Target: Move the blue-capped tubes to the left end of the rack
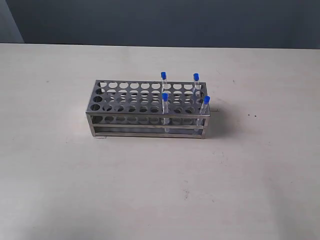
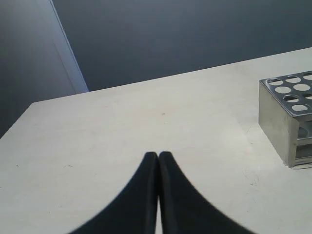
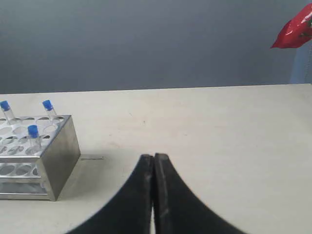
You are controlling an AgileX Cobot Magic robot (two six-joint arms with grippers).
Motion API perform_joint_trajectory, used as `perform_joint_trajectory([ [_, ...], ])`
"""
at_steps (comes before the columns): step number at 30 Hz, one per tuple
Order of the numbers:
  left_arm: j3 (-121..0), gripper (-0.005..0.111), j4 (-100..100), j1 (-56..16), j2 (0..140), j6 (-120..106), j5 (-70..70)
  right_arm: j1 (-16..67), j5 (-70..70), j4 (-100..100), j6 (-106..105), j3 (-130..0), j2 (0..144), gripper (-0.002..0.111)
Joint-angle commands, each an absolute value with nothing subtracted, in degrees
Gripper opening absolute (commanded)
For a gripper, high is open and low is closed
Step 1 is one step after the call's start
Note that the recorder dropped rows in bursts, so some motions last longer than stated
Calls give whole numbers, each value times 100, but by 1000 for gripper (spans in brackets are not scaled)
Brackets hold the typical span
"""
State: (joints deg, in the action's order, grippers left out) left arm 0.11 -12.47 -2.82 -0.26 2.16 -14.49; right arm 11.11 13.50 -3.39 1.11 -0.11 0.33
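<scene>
Left gripper (image 2: 157, 155) pinched fully closed, black fingers (image 2: 139, 195) pressed flat together, nothing between them. Poised over bare table (image 2: 97, 146), well apart from the rack (image 2: 280, 122); only one end wall and a few top holes in the left wrist view.

Right gripper (image 3: 154, 157) likewise narrowed to nothing, fingertips touching, empty. Also well apart from the rack, facing its other end wall, with three blue caps in sight above the top plate.

Rack standing flat near mid-table in the exterior view, long side toward that camera, silver, open-sided, top plate full of round holes.

Tubes (image 1: 165, 109), four, clear with blue caps, all in the rack's right half in the exterior view:
- rear corner tube (image 1: 196, 82) in the back row at the right end, upright;
- front corner tube (image 1: 205, 107) in the front row at the right end, leaning a little to the right;
- rear inner tube (image 1: 163, 81) in the back row, a few holes in from that end, upright;
- front inner tube (image 1: 165, 112) in the front row, directly before the rear inner one, upright.

Caps apart from one another, none touching.

Red glossy thing (image 3: 295, 30) beyond the table's far edge in the right wrist view, kind unclear. Dark wall behind.
</scene>
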Motion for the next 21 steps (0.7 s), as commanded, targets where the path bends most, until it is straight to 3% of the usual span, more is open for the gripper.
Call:
perform_joint_trajectory([
  [1, 0, 0, -1267, -316, 0, 236, -1375, 1086, 1166, -314, 116, 0, 0, -1],
  [11, 0, 0, -1267, -316, 0, 236, -1375, 1086, -560, -4012, 2029, 0, 0, -1],
  [21, 0, 0, -1267, -316, 0, 236, -1375, 1086, -1427, -4254, 1980, 0, 0, -1],
])
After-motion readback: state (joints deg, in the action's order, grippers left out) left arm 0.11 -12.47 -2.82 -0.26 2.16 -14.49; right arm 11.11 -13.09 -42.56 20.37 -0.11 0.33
